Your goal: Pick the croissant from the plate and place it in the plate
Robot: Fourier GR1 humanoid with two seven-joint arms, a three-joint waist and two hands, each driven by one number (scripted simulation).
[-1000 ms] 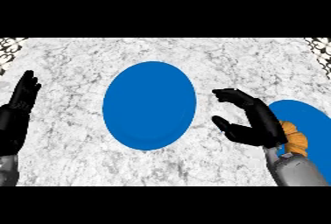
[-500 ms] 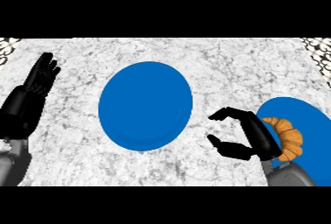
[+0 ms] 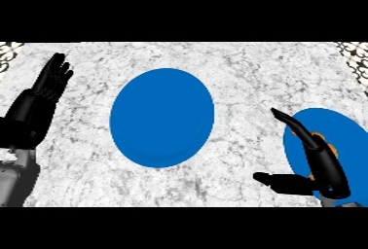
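Head view: your right hand (image 3: pixel 316 165) sits at about four o'clock, over the near edge of the right-hand plate (image 3: pixel 348 131), with its fingers spread wide above and the thumb low toward the desk (image 3: pixel 237 63), holding nothing yet. The croissant (image 3: pixel 321 146) lies on that plate, showing only as an orange sliver beside the fingers, mostly hidden under them. To do this step well, bring the fingers down over the croissant and the thumb in from the near side so it sits between them before you close; I judge that closing too early would nudge it across the plate. The large central plate (image 3: pixel 162 116), at about nine o'clock from the hand's side, holds nothing and is your target. Your left hand (image 3: pixel 43 97) rests open at nine o'clock, fingers up.
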